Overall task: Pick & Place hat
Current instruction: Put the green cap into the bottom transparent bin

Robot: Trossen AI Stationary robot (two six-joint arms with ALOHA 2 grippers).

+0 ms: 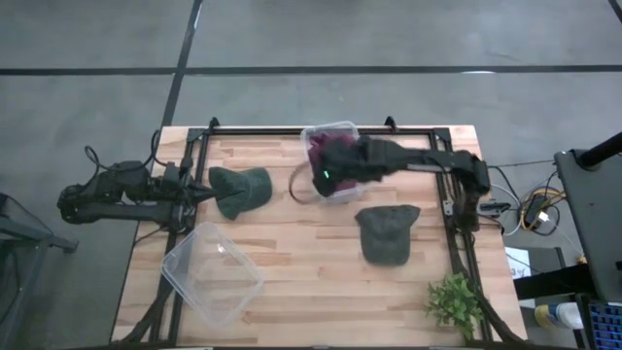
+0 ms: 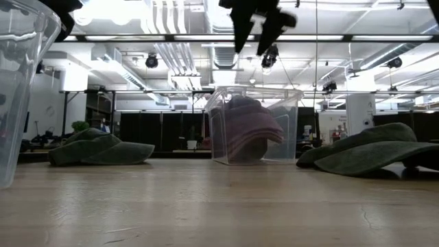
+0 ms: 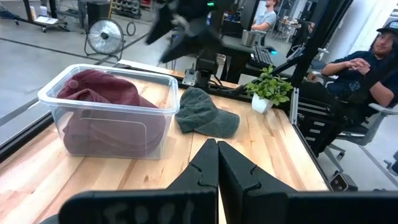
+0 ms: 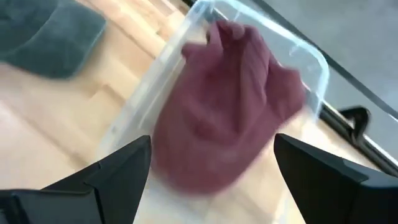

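A: Firstly, report the near edge of the wooden table (image 1: 292,282).

B: One empty clear bin (image 1: 212,271) sits tilted near the front left corner. A small green plant (image 1: 454,301) stands at the front right corner. The planks are pale butcher-block with visible seams.

A: Next, the middle zone.

B: A dark green cap (image 1: 388,231) lies flat right of centre. A second green cap (image 1: 240,190) lies left of centre, just beside the left gripper (image 1: 202,195), whose fingers are pressed together and grip nothing. That arm waits high at the left table edge.

A: Location of the maroon hat?

B: The maroon hat (image 4: 227,118) rests inside the clear tub (image 1: 331,161) at the back centre. The right gripper (image 4: 211,165) hangs above the tub, fingers spread wide, nothing between them.

A: Surroundings?

B: Grey concrete floor (image 1: 389,39) with dark lines borders the table. The left wrist view shows a floor fan (image 3: 104,36) and a seated person (image 3: 360,68) beyond the table. The low view shows ceiling lights (image 2: 171,38) and ducts.
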